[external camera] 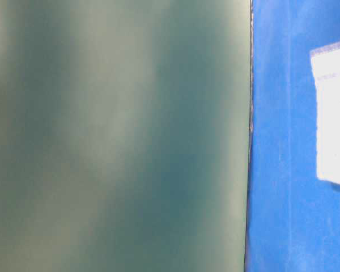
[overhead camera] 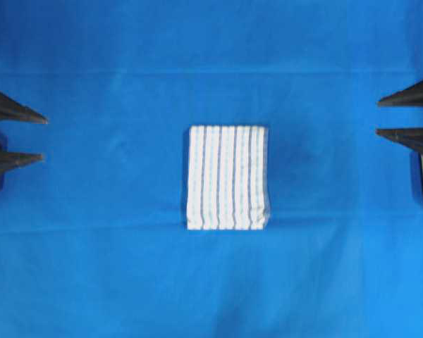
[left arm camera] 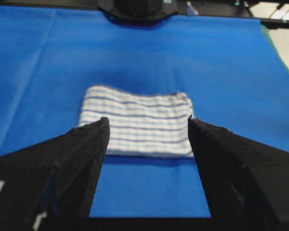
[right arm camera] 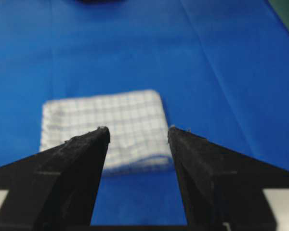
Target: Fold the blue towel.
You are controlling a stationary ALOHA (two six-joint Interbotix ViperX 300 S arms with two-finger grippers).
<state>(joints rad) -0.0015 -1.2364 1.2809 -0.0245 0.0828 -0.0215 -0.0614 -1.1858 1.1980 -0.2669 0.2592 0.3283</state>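
The blue towel (overhead camera: 227,177), white with thin blue stripes, lies folded into a small thick rectangle in the middle of the table. It also shows in the left wrist view (left arm camera: 137,120), the right wrist view (right arm camera: 103,127) and at the right edge of the table-level view (external camera: 333,113). My left gripper (overhead camera: 44,139) is open and empty at the far left edge, well away from the towel. My right gripper (overhead camera: 378,117) is open and empty at the far right edge, also well apart from it. In the wrist views each gripper (left arm camera: 148,124) (right arm camera: 138,132) frames the towel between its spread jaws.
A large plain blue cloth (overhead camera: 211,282) covers the whole table, with faint crease lines. A blurred grey-green surface (external camera: 119,136) fills the left of the table-level view. A black arm base (left arm camera: 137,9) stands at the far edge in the left wrist view.
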